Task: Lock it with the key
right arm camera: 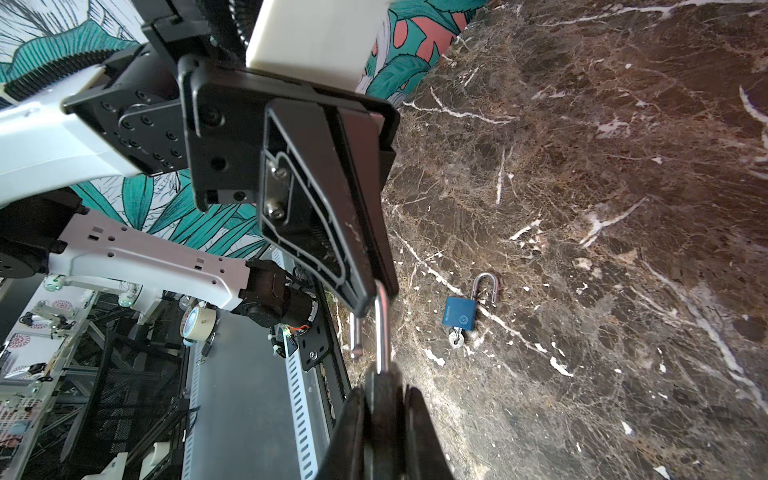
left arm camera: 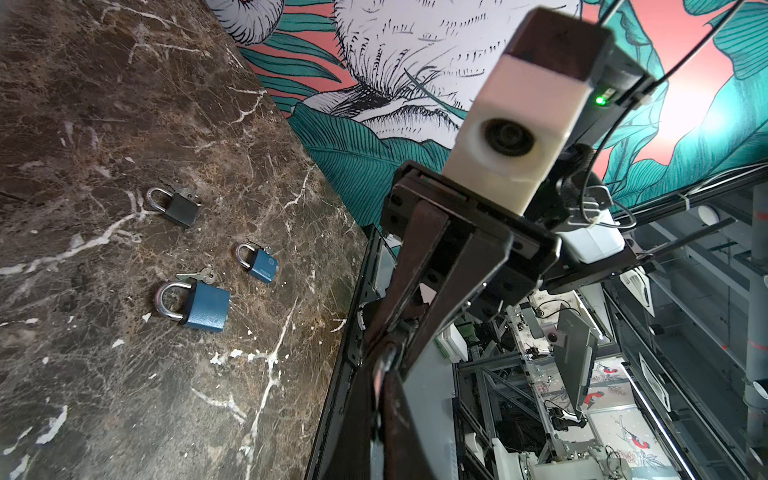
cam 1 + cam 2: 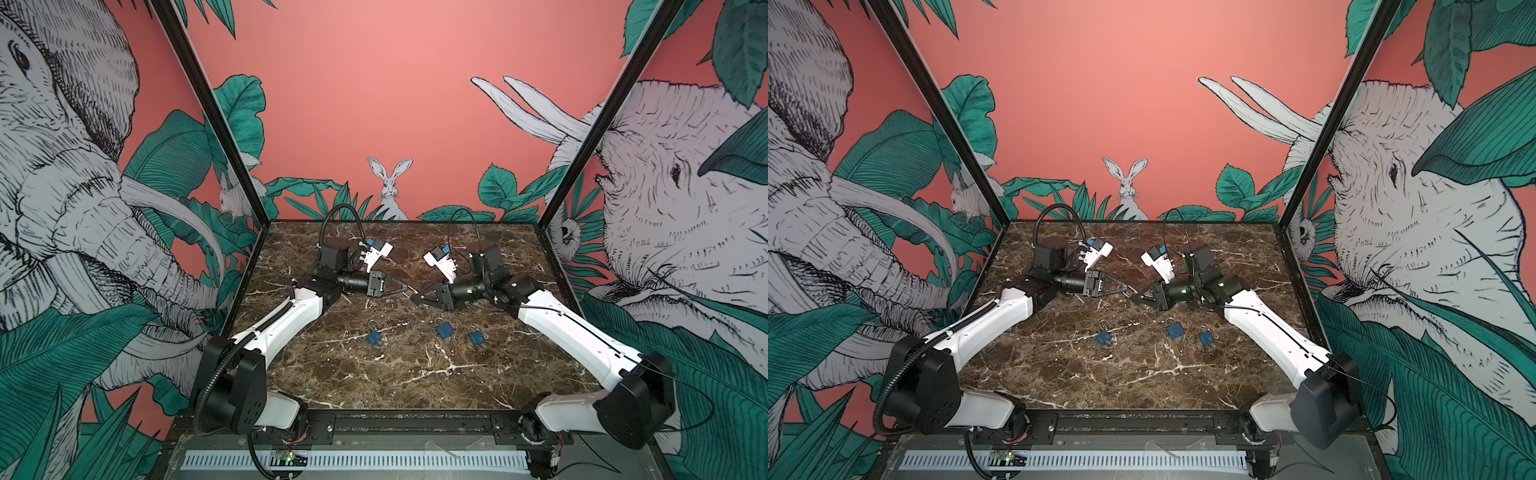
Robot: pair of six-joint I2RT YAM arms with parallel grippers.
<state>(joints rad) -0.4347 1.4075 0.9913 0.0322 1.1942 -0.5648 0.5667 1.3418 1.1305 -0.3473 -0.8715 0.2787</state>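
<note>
Right wrist view: a padlock (image 1: 380, 378) is held in the air between the two grippers, over the middle of the bench (image 3: 395, 374). The jaws of the right gripper (image 1: 382, 395) are clamped on its dark body. The jaws of the left gripper (image 1: 374, 297) are closed on the bend of the shackle (image 1: 382, 316), whose short leg hangs clear of the body, so the lock is judged open. Whether a key is seated in it cannot be told.

The padlock is judged small, rigid and heavy for its size. Its polished shackle is likely to slip or pivot in a pinch, so the flat sides of the body are judged the better hold, with the keyway left uncovered.

Four spare padlocks are laid nearer the bench's front, apart from the grippers: one (image 3: 375, 336) to the left and three (image 3: 444, 330) (image 3: 475, 337) near each other to the right. A key (image 2: 195, 276) is seen just beside one of them in the left wrist view; it is judged thin and best taken by its bow.

The bench is dark, white-veined marble, hard and smooth, so dropped metal may slide. It is enclosed by black posts (image 3: 582, 137) and panels (image 3: 374, 83) printed with elephants, leaves and a rabbit.
</note>
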